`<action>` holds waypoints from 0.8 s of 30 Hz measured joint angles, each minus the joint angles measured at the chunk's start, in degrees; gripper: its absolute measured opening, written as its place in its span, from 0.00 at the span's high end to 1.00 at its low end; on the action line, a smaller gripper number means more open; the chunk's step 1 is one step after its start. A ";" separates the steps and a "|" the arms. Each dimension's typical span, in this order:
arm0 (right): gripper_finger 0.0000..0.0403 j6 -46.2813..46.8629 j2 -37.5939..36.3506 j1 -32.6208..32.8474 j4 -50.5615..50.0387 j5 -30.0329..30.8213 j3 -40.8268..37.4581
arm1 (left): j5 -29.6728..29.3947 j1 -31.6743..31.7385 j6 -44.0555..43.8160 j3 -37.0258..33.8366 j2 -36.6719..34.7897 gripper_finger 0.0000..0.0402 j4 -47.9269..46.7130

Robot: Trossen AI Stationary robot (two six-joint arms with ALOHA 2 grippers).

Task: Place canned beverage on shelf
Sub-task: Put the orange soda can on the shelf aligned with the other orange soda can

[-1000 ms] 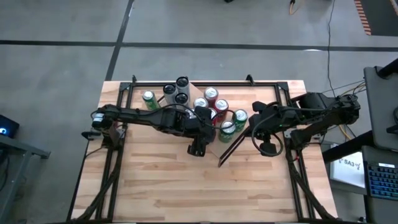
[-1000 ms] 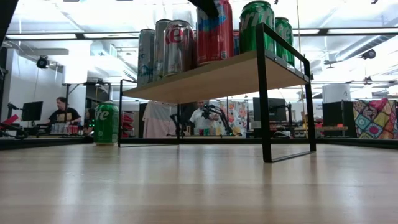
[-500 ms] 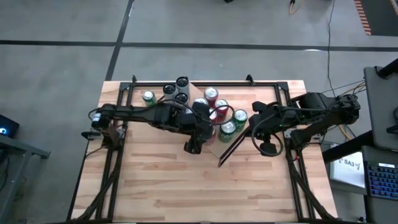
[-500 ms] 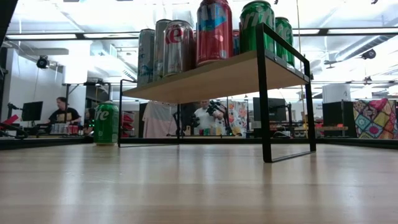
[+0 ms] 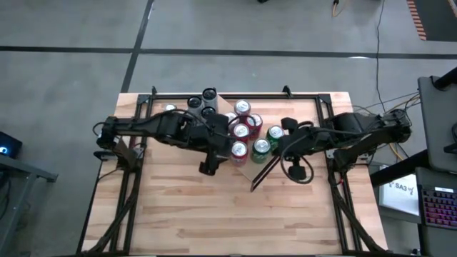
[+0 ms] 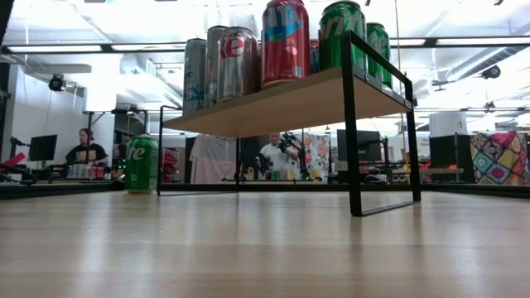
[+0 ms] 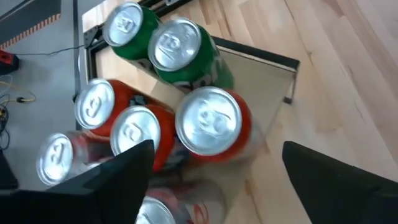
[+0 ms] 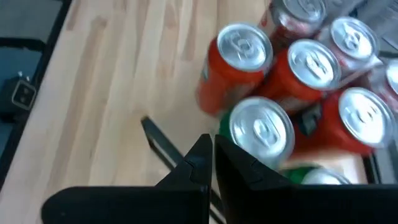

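The shelf (image 6: 273, 99) stands on the table with several cans upright on its board. Nearest its near end is a red can (image 7: 208, 121), also in the high view (image 5: 238, 149) and the low view (image 6: 286, 41). Green cans (image 7: 177, 46) stand beside it. My left gripper (image 7: 217, 148) is open above and in front of the red can, a finger on either side and apart from it; the high view shows this gripper (image 5: 207, 168) left of the shelf. My right gripper (image 8: 212, 149) is shut above the shelf's right end, over a green can (image 8: 261, 130).
One green can (image 6: 142, 164) stands on the table far to the left of the shelf. Silver cans (image 5: 207, 100) fill the shelf's far end. The shelf's black end frame (image 5: 263, 173) juts toward the near edge. People move in the room beyond.
My left gripper has risen and drawn back from the red can toward the table's left edge. The can stays upright on the shelf. My right gripper has edged toward the cans.
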 joint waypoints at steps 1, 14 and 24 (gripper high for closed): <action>0.98 -0.15 0.00 0.00 1.88 0.00 -1.10 | 0.00 -0.20 -0.37 -1.18 -0.88 0.18 0.14; 0.98 -3.82 0.35 -0.02 21.13 -0.48 -9.37 | -10.03 -5.64 -8.63 -33.67 -21.88 0.53 25.38; 0.98 -6.58 4.71 -0.04 28.67 6.85 -10.34 | -11.05 -9.10 -7.99 -58.43 -32.65 0.70 53.34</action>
